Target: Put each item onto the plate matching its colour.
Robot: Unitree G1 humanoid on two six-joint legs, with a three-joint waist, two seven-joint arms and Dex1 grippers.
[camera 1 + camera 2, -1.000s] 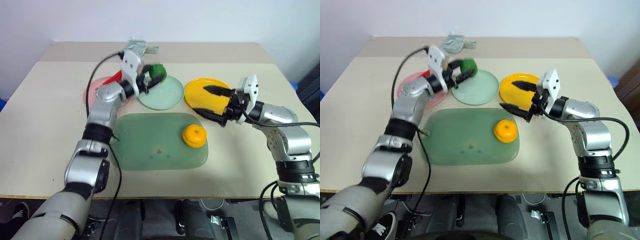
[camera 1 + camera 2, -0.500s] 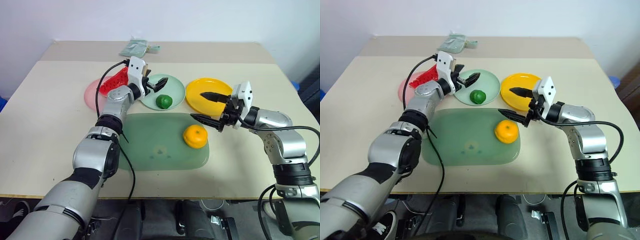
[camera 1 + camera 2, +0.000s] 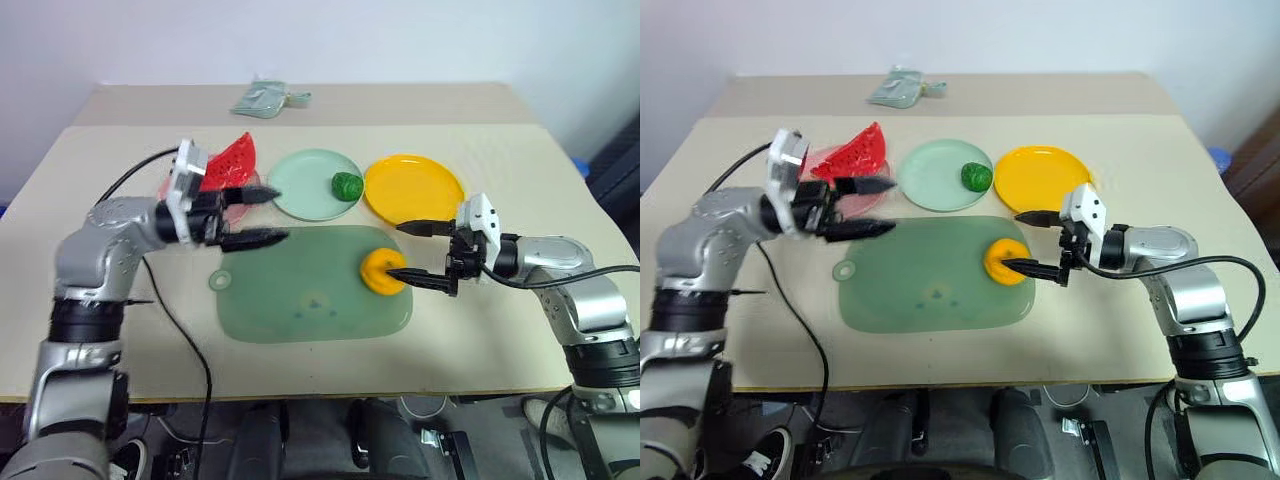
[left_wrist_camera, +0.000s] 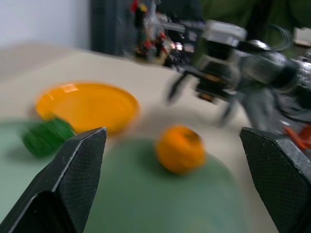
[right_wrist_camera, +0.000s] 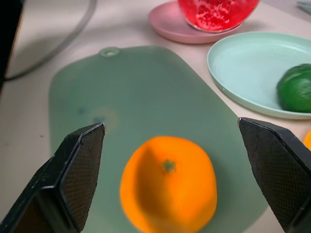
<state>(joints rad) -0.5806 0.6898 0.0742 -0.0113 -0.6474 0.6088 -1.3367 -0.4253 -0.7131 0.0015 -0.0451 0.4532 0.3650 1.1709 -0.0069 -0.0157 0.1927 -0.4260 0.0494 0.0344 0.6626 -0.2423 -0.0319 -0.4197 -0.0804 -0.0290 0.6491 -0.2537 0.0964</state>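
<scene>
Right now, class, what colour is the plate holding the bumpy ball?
Mint green plate, under the dark-green ball; clearest in the right wrist view.

Mandarin [image 4: 180, 148] on green mat [image 4: 146, 204]; yellow plate [image 4: 87, 104] behind.

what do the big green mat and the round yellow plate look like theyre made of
Large translucent green rounded-rectangle mat: probably soft plastic or silicone, matte; the table tone shows faintly through it and it lies flat, with a small hanging hole at one corner.
Round yellow-orange plate: likely hard plastic, glossy; its raised rim catches bright highlights.
</scene>
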